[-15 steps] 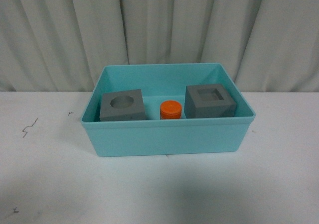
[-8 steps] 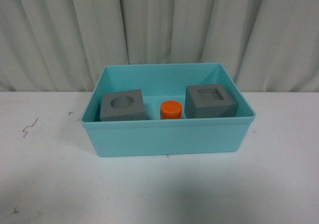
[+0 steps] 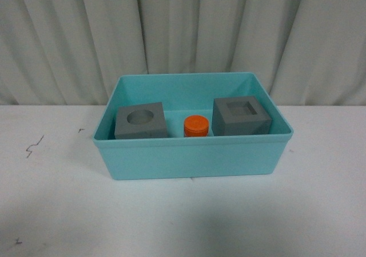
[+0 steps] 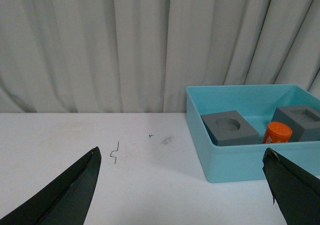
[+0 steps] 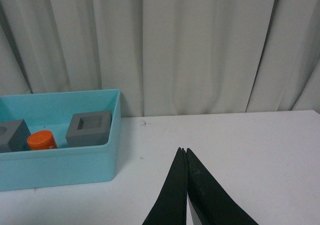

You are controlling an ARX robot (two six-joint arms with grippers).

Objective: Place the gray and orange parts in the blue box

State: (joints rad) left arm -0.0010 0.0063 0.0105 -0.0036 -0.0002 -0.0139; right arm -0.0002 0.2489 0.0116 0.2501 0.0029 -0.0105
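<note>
While both grey cubes (image 3: pixel 141 122) (image 3: pixel 241 116) and the orange cylinder (image 3: pixel 196 125) sit inside the blue box (image 3: pixel 191 157), the left gripper (image 4: pixel 182 185) gapes empty and the right gripper (image 5: pixel 184 157) is pinched closed on nothing; the parts look rigid and light, best gripped across flat sides.

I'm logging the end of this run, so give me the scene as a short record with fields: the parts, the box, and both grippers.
container: blue box on the white table
gray cube with round recess: inside box, left
orange cylinder: inside box, between the cubes
gray cube with square recess: inside box, right
left gripper: open, empty, away from the box
right gripper: shut, empty, away from the box
parts outside box: none visible
</note>
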